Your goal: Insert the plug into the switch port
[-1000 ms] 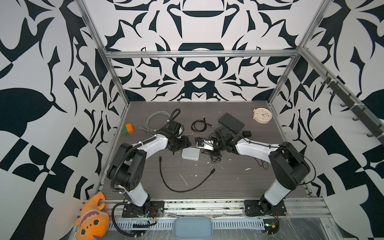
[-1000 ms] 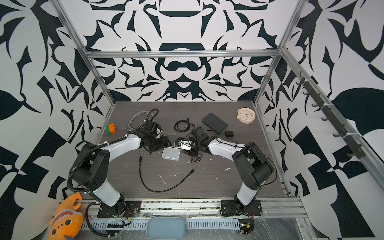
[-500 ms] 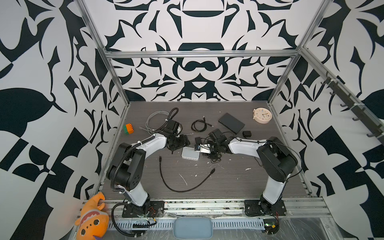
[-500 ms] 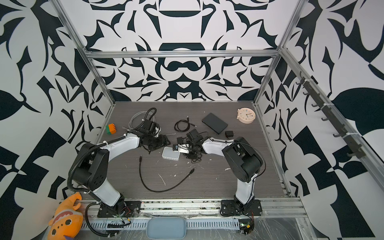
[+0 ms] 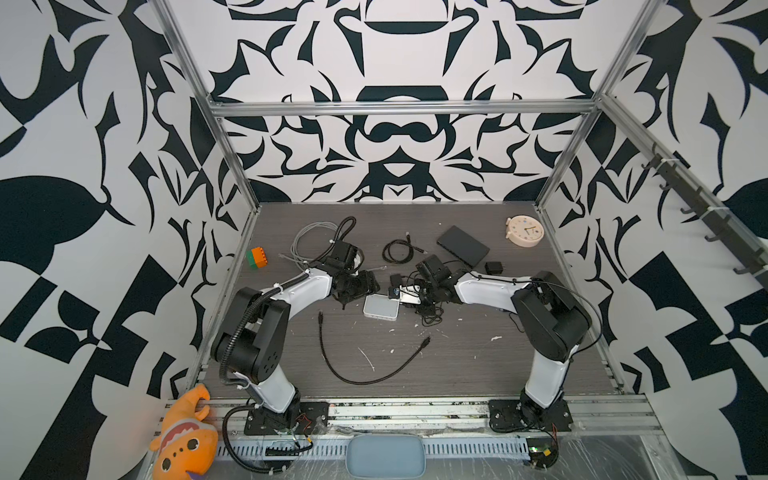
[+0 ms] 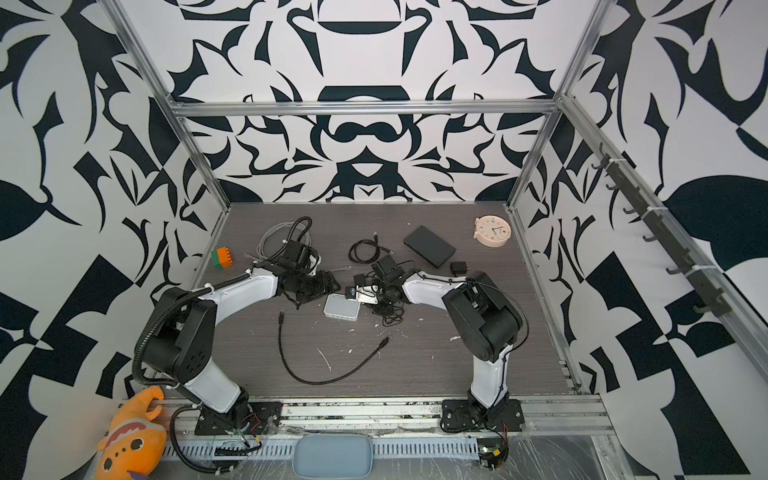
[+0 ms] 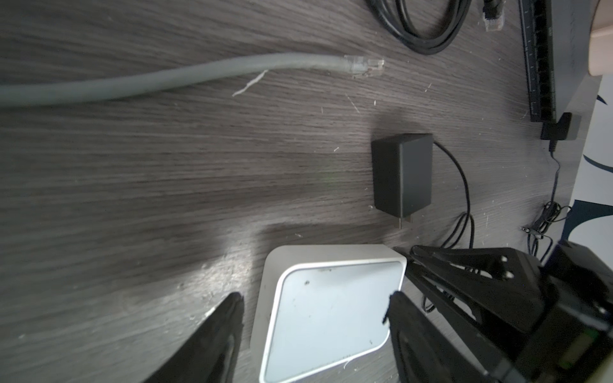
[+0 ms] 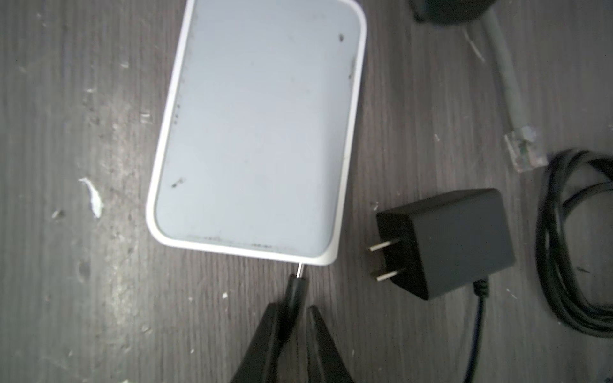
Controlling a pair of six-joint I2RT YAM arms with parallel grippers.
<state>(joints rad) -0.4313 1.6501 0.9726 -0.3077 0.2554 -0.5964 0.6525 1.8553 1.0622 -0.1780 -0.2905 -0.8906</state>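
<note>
Step in hand: insertion, final approach.

The small white rounded plastic switch box (image 8: 258, 132) lies flat on the dark wood-grain table (image 8: 66, 298); in both top views the switch box (image 5: 381, 307) sits mid-table between the two arms.

The right gripper (image 8: 293, 305) pinches the slim black barrel plug (image 8: 296, 287) by its body; the plug's bare metal tip meets a short side wall of the box near one corner, just under the rim; the port itself is hidden, so I cannot tell whether the tip is seated.

The left gripper (image 7: 315, 295) stands spread, one finger on either side of the box; contact is unclear; I judge it a brace.

A black wall adapter (image 8: 457, 238) lies just beside the box, not touching it.

Next move, as I judge it: push straight along the plug's axis, level, with the box held against sliding; risks are the tip skating off the wall, or the box pivoting.
</note>
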